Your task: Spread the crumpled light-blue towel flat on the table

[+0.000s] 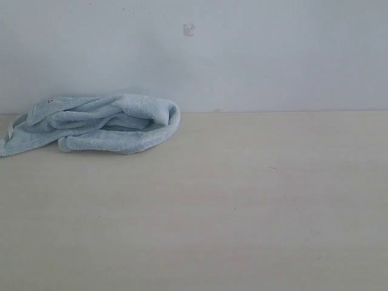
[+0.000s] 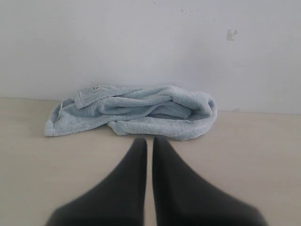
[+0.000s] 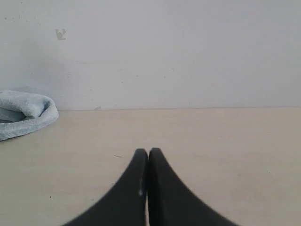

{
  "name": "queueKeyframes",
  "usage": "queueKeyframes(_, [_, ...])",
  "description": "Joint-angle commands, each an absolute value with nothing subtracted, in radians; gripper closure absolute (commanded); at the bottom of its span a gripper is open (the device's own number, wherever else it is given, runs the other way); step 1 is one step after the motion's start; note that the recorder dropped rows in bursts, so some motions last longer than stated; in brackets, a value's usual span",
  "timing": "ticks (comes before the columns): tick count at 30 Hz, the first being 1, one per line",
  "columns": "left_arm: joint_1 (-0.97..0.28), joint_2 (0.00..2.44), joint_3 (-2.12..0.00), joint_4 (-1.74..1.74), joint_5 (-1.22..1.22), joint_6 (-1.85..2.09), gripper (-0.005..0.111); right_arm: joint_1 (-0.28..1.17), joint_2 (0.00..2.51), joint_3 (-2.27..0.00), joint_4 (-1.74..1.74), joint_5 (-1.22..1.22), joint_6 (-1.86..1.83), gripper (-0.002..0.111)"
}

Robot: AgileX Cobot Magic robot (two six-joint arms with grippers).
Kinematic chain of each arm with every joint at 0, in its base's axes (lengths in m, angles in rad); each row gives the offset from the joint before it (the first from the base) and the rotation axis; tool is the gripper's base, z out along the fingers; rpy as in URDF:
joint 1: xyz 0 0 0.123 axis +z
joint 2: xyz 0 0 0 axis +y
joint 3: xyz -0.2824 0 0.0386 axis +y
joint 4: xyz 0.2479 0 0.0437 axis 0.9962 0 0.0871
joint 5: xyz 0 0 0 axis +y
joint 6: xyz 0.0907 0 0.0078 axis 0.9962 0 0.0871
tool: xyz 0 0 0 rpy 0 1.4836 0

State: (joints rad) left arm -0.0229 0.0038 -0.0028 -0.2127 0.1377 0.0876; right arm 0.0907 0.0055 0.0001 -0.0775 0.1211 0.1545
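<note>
The light-blue towel (image 1: 97,124) lies crumpled in a long heap at the back left of the pale beige table (image 1: 242,206), close to the wall. Its small white tag (image 2: 95,87) shows on top near one end. In the left wrist view my left gripper (image 2: 149,141) is shut and empty, its tips high above the table and well short of the towel (image 2: 136,113) and not touching it. My right gripper (image 3: 148,151) is shut and empty over bare table, with only the towel's rolled end (image 3: 23,113) showing far off to one side. Neither gripper appears in the exterior view.
A plain white wall (image 1: 254,54) rises right behind the table's back edge, with a small grey mark (image 1: 188,30) on it. The table stretches bare to the right and front of the towel.
</note>
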Motion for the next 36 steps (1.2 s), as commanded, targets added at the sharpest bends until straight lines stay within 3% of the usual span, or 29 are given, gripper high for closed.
queueKeyframes(1, [-0.02, 0.0, 0.0, -0.212, 0.128, 0.08, 0.103, 0.09, 0.0, 0.0, -0.082, 0.12, 0.148, 0.108])
queueKeyframes(8, [-0.02, 0.0, 0.0, -0.212, 0.128, 0.08, 0.103, 0.09, 0.0, 0.0, -0.082, 0.084, 0.148, 0.108])
queueKeyframes(15, [-0.02, 0.0, 0.0, -0.212, 0.128, 0.08, 0.103, 0.09, 0.0, 0.0, 0.12, -0.37, 0.473, 0.108])
queueKeyframes(21, [-0.02, 0.0, 0.0, -0.212, 0.128, 0.08, 0.103, 0.09, 0.0, 0.0, 0.121, -0.649, 1.009, 0.108])
queueKeyframes(25, [-0.02, 0.0, 0.0, -0.212, 0.128, 0.08, 0.103, 0.09, 0.0, -0.013, 0.179, -0.865, 1.032, 0.108])
queueKeyframes(29, [-0.02, 0.0, 0.0, -0.212, 0.128, 0.08, 0.103, 0.09, 0.0, -0.184, 0.213, -0.829, 0.992, 0.108])
queueKeyframes(31, [-0.02, 0.0, 0.0, -0.212, 0.128, 0.08, 0.103, 0.09, 0.008, -0.311, 0.0, -0.699, 0.933, 0.108])
queueKeyframes(33, [-0.02, 0.0, 0.0, -0.212, 0.128, 0.08, 0.103, 0.09, 0.074, -0.443, -0.565, -0.499, 0.938, 0.108])
queueKeyframes(34, [-0.02, 0.0, 0.0, -0.212, 0.128, 0.08, 0.103, 0.09, 0.144, -0.497, -1.022, -0.385, 1.031, 0.108])
queueKeyframes(36, [-0.02, 0.0, 0.0, -0.212, 0.128, 0.08, 0.103, 0.09, 0.274, -0.493, -1.409, -0.165, 1.178, 0.108])
